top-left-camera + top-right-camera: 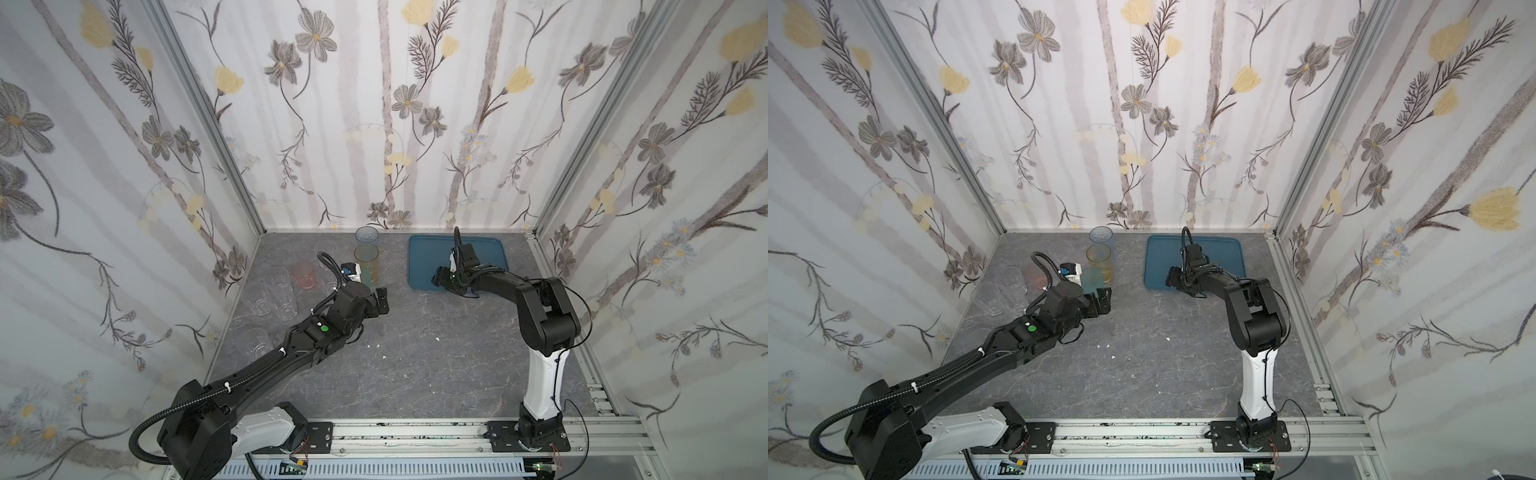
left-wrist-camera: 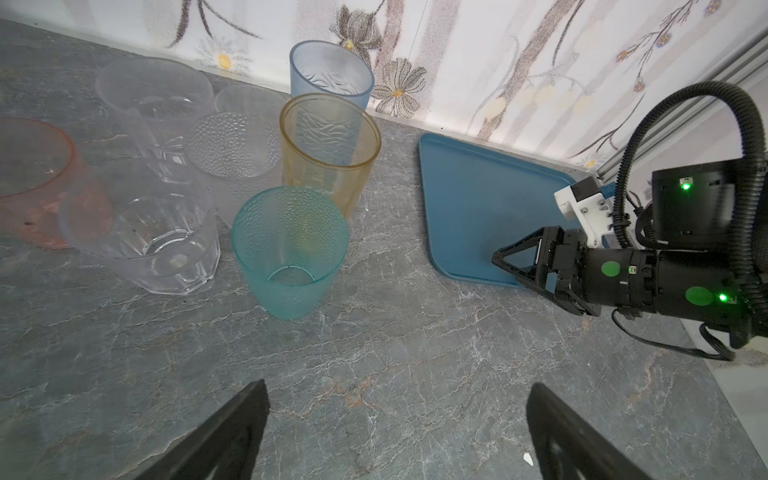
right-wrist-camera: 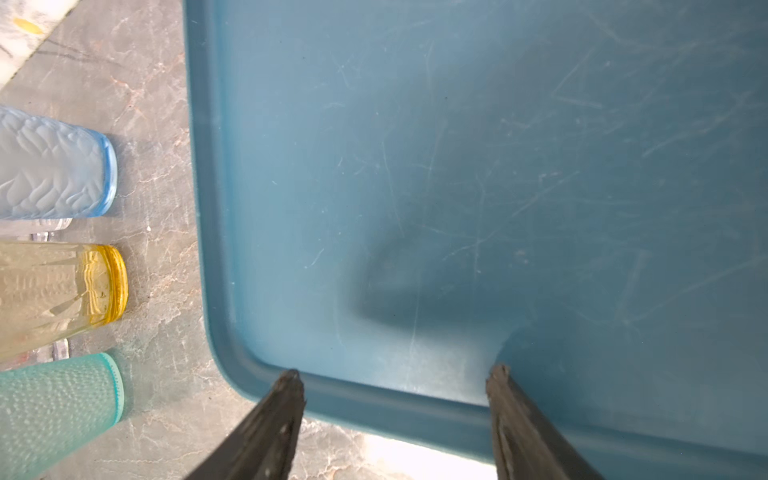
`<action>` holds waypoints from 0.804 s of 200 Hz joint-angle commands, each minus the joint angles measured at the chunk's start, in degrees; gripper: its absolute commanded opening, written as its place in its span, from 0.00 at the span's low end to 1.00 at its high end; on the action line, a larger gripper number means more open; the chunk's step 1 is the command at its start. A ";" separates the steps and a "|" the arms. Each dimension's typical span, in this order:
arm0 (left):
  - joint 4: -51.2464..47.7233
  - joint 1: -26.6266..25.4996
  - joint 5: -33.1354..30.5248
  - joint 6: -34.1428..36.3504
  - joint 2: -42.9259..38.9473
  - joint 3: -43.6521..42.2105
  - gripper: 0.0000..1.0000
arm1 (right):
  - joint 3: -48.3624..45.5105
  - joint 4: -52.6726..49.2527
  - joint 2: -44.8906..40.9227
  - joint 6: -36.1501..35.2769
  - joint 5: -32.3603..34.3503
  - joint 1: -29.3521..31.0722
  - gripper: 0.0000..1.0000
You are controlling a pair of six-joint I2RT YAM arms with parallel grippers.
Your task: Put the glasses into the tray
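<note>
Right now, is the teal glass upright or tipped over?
Upright: the teal glass stands on its base on the table, open mouth facing up.

This is a robot test cell in a lab, dressed to look homely. Flowered wallpaper [image 1: 374, 104] covers three walls between bare aluminium posts [image 1: 203, 109]. A grey stone-patterned bench [image 1: 415, 353] fills the floor. A left arm [image 1: 266, 365] and a right arm [image 1: 542, 374] are bolted to a slotted metal rail [image 1: 415, 434], beside loose wires and a small circuit board [image 1: 296, 472].
</note>
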 commanded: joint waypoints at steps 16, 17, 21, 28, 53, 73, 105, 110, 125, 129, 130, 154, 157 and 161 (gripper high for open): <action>0.51 -0.06 -1.55 -0.56 -0.31 -0.26 1.00 | -8.62 -3.05 -4.39 0.00 -3.57 1.16 0.70; 0.51 -0.02 -1.48 -0.59 -0.30 -0.25 1.00 | -8.93 -2.97 -4.59 -0.02 -3.65 1.24 0.70; 0.51 -0.03 -1.50 -0.69 -0.21 -0.15 1.00 | -10.06 -2.70 -5.26 0.05 -3.80 1.36 0.70; 0.51 0.02 -1.44 -0.77 0.09 -0.05 1.00 | -11.92 -2.34 -6.38 0.02 -4.17 1.61 0.70; 0.60 -0.01 -1.08 -0.96 1.22 0.55 1.00 | -19.32 -0.94 -11.07 1.07 -4.81 3.41 0.69; 0.69 -0.07 -0.64 -1.12 2.13 1.00 1.00 | -25.12 0.08 -14.93 2.41 -4.56 5.26 0.69; 0.93 -0.23 -0.31 -1.29 3.45 1.09 1.00 | -34.27 0.48 -20.68 4.20 -3.55 8.43 0.69; 0.95 -0.26 -0.36 -1.38 3.56 1.09 1.00 | -35.29 0.18 -21.53 4.34 -3.36 8.91 0.69; 1.19 -0.35 -0.21 -1.42 4.27 1.24 1.00 | -38.20 -0.54 -23.92 5.34 -2.53 10.57 0.69; 1.22 -0.39 -0.19 -1.56 4.27 1.33 1.00 | -38.88 -0.67 -24.59 5.71 -2.64 11.16 0.69; 1.22 -0.41 -0.14 -1.57 4.28 1.34 1.00 | -39.09 -0.72 -24.76 5.78 -2.57 11.30 0.69; 1.48 -0.73 0.17 -1.55 5.96 1.87 1.00 | -42.24 -2.33 -27.73 7.55 -2.42 15.95 0.69; 1.52 -0.77 0.21 -1.57 6.04 1.95 1.00 | -42.69 -2.49 -28.03 7.81 -2.46 16.61 0.70; 1.57 -0.87 0.21 -1.64 6.11 1.97 1.00 | -43.15 -2.85 -28.39 8.06 -2.42 17.46 0.69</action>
